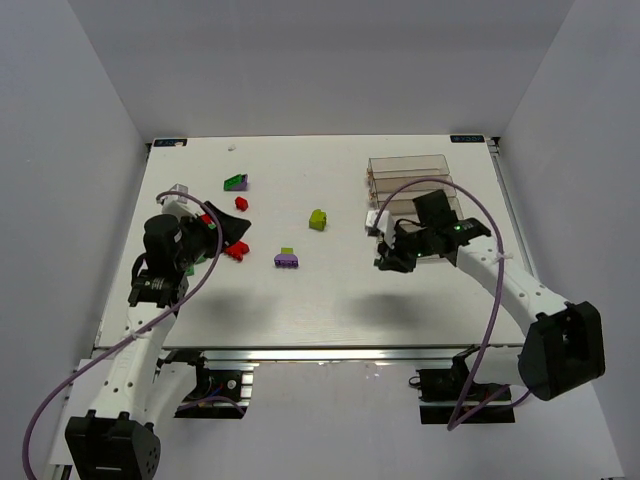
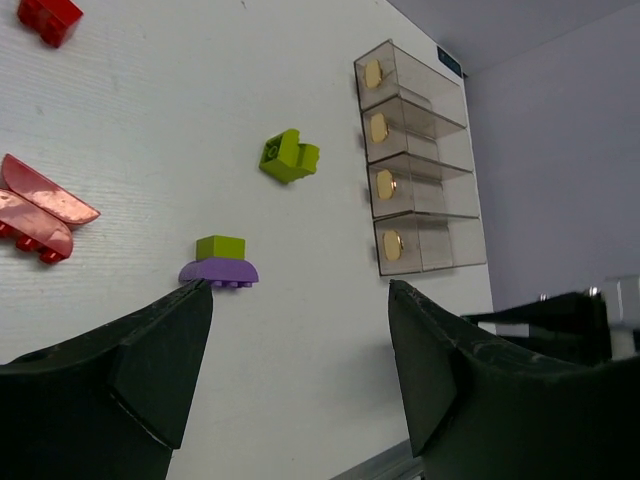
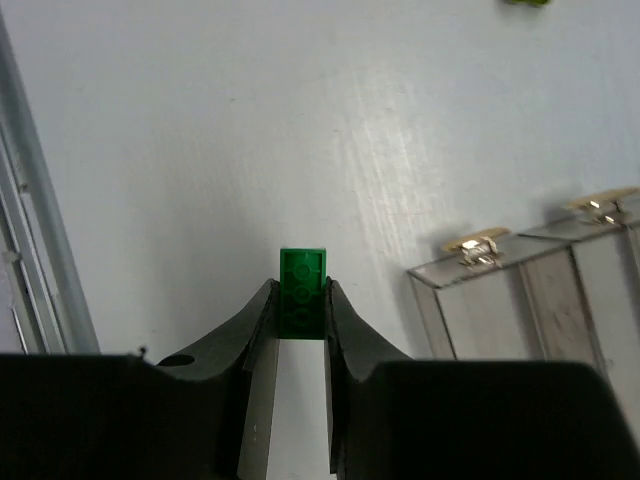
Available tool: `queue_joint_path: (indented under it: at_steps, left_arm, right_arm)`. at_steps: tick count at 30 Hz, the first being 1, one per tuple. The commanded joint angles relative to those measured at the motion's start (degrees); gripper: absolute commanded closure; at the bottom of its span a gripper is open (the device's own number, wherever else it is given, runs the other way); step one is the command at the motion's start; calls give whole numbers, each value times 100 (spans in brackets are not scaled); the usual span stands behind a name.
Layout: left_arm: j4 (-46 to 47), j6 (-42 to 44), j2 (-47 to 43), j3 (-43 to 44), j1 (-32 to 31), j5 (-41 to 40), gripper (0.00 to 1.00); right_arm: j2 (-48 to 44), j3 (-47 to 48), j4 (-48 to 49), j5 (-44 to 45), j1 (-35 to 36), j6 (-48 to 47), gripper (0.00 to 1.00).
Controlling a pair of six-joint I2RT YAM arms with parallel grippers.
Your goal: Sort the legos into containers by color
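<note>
Pinches a green brick (image 3: pixel 303 268) in the right gripper (image 3: pixel 302 300), jaws narrow, just off the bins (image 1: pixel 405 162) at their 7 o'clock. Spreads the left gripper (image 2: pixel 300 292) wide and empty at the table's 9 o'clock, near a purple brick (image 2: pixel 218 271) capped with yellow-green. Leaves more legos loose from centre out to 10 o'clock: a yellow-green brick (image 1: pixel 318 219), reds, another green.

Could lose the green brick: grips only its lower end, so may pivot or slip out in transit. Could also clip a bin wall or drop into the wrong slot, with four narrow bins joined side by side.

Sits on a white, faintly grained table (image 1: pixel 330 300). Closes in on three sides with plain pale grey walls (image 1: pixel 90 100).
</note>
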Motion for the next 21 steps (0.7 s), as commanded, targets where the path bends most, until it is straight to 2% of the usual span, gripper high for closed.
queue_joint_path:
  at_steps: [1, 12, 19, 21]
  left_arm:
    - [360, -99, 23, -125, -10, 595, 19]
    - [229, -90, 147, -257, -18, 921, 19]
    - [106, -2, 147, -275, -53, 921, 19]
    - [53, 33, 199, -248, -71, 895, 19]
  right_arm:
    - [-17, 413, -60, -427, -487, 321, 100]
    - [667, 845, 309, 442, -1815, 778, 100]
    - [1178, 986, 538, 742, -1992, 778, 100]
    - [1336, 995, 582, 821, -2000, 761, 95]
